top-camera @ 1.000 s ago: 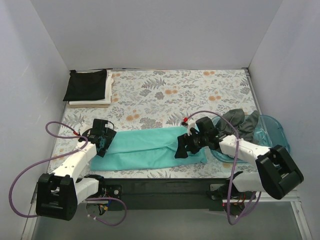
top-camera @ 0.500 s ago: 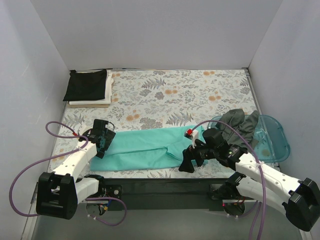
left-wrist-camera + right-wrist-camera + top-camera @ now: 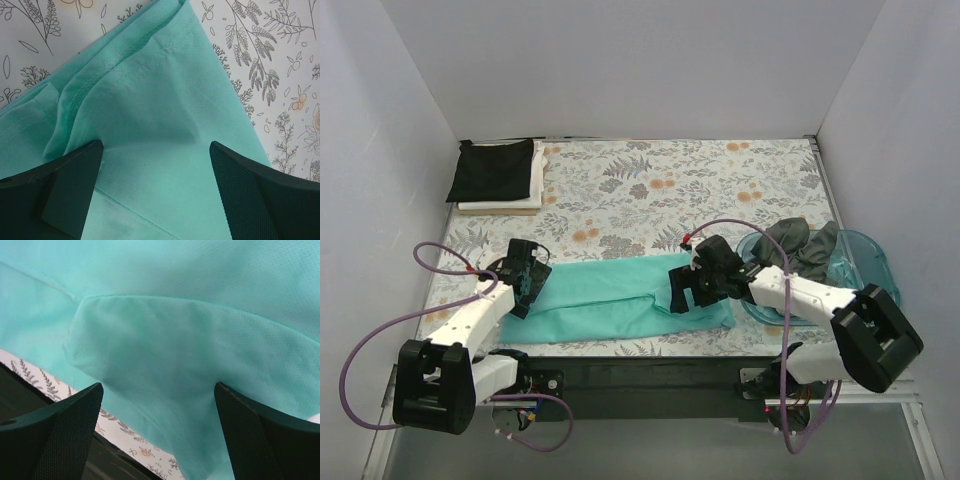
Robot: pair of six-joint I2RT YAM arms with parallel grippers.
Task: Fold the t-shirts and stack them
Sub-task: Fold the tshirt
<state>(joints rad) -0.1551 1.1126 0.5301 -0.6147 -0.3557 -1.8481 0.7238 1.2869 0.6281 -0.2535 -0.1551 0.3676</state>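
Note:
The teal t-shirt (image 3: pixel 610 300) lies folded into a long strip near the table's front edge; it fills the left wrist view (image 3: pixel 150 115) and the right wrist view (image 3: pixel 165 330). My left gripper (image 3: pixel 527 288) is open, just above the strip's left end. My right gripper (image 3: pixel 682 296) is open over the strip's right part, jaws wide apart and empty. A dark grey t-shirt (image 3: pixel 800 245) lies bunched in the blue plastic tray (image 3: pixel 870 270). A folded black t-shirt (image 3: pixel 492 170) lies on a folded white one (image 3: pixel 535 185) at the back left.
The floral tablecloth (image 3: pixel 670 190) covers the table. White walls close in the left, back and right. The table's dark front edge (image 3: pixel 640 370) runs just below the teal strip. Purple cables loop beside both arms.
My right gripper swung out toward the front edge, then came back up over the teal strip's right part. The shirt's right end lies much as before. The left gripper barely moved.

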